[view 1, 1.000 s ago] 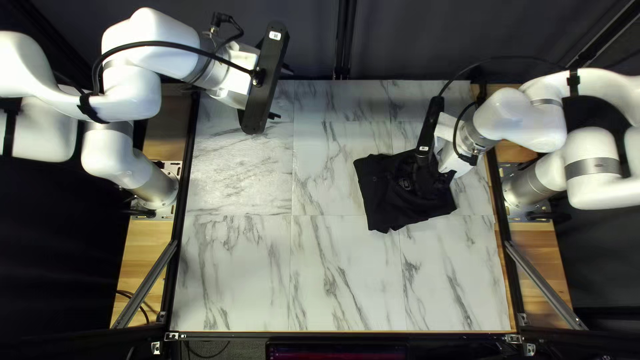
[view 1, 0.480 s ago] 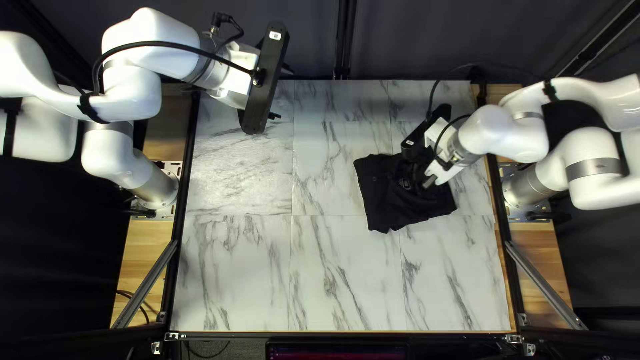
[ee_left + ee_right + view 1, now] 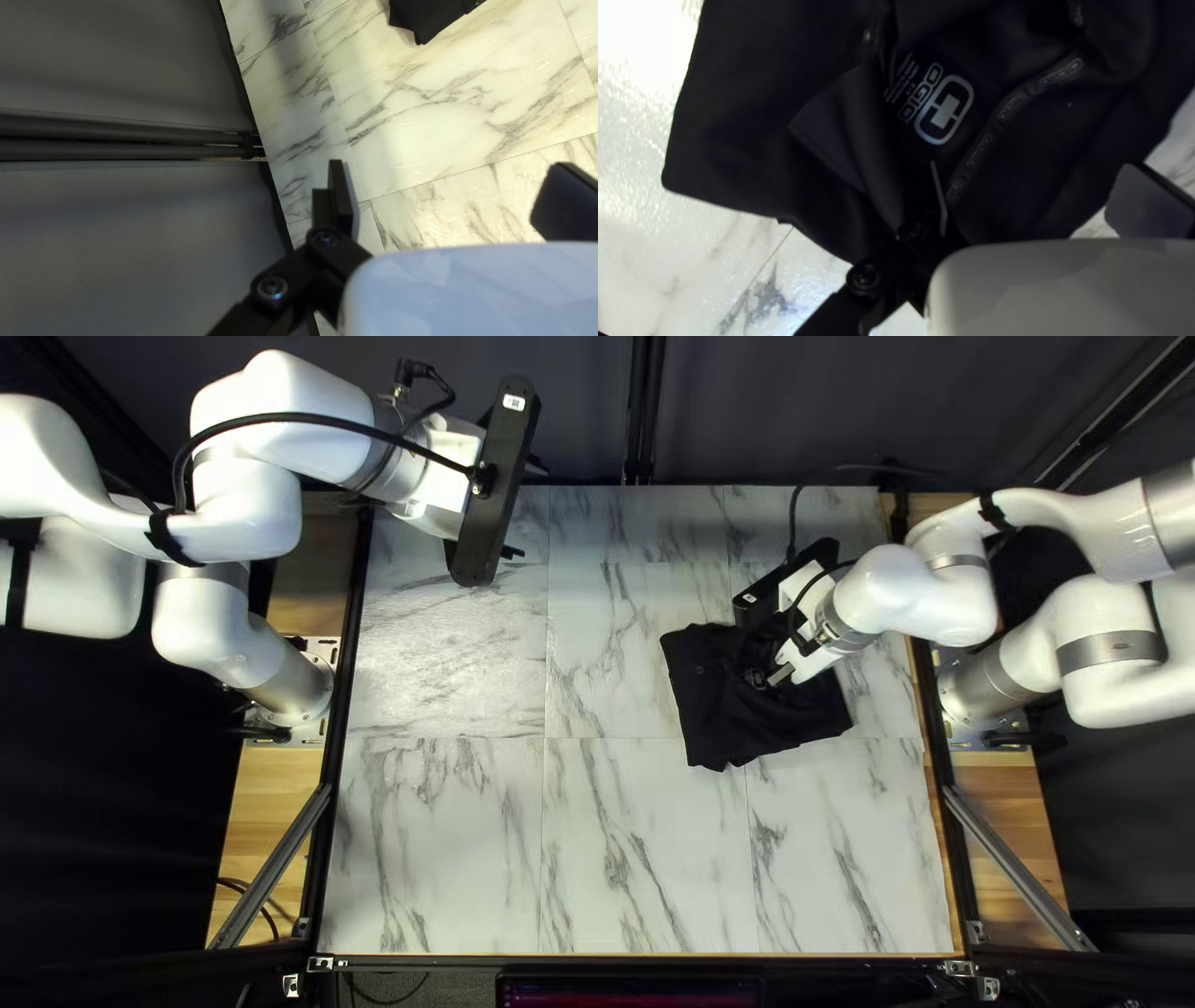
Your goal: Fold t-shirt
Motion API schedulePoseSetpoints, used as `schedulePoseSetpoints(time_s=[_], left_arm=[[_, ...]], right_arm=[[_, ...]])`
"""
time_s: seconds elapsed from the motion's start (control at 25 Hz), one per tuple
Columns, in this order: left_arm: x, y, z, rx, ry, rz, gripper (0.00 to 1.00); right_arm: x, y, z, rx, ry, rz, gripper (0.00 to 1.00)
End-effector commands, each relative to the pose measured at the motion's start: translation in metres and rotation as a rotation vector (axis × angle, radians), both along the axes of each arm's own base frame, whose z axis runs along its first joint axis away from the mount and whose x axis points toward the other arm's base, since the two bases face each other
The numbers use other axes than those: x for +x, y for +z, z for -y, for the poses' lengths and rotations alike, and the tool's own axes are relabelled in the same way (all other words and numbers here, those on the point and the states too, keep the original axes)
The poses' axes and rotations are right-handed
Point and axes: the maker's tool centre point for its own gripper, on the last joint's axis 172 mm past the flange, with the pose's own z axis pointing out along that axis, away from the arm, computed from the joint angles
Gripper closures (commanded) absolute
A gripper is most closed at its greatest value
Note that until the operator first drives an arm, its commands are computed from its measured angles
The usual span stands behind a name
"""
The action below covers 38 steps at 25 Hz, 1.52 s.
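Observation:
A black t-shirt, bunched and partly folded, lies right of centre in the top left view. Over its upper part is my right gripper. In the right wrist view my right gripper is open, its fingers wide apart above the shirt, by the collar and neck label; whether they touch the cloth I cannot tell. My left gripper hangs near the table's far left corner, away from the shirt. The left wrist view shows the left gripper open with nothing between its fingers, and the shirt's corner ahead.
The marble-patterned table extends left of the shirt and toward the near edge. A dark curtain hangs behind the far edge. Dark metal rails run along the table's sides.
My right gripper has turned and shifted toward the left of the top left view, its arm reaching farther over the shirt. The left arm and the shirt appear unmoved.

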Motion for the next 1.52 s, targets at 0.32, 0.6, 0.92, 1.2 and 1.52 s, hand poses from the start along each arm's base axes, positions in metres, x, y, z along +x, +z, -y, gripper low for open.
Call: schedulePoseSetpoints(time_s=[0.32,0.6,0.92,1.2,1.52], left_arm=[[0.000,0.000,0.000,0.000,0.000,0.000,0.00],[0.000,0.000,0.000,0.000,0.000,0.000,0.00],[0.000,0.000,0.000,0.000,0.000,0.000,0.00],[0.000,0.000,0.000,0.000,0.000,0.000,0.00],[0.000,0.000,0.000,0.000,0.000,0.000,0.00]], right_arm=[[-0.005,-0.009,-0.007,0.097,-0.159,0.093,0.00],[-0.005,-0.018,-0.009,0.109,-0.188,0.098,0.04],[-0.010,-0.022,-0.012,0.110,-0.205,0.095,0.74],[-0.013,-0.026,-0.008,0.116,-0.207,0.100,0.95],[-0.010,-0.012,-0.011,0.105,-0.203,0.107,0.96]])
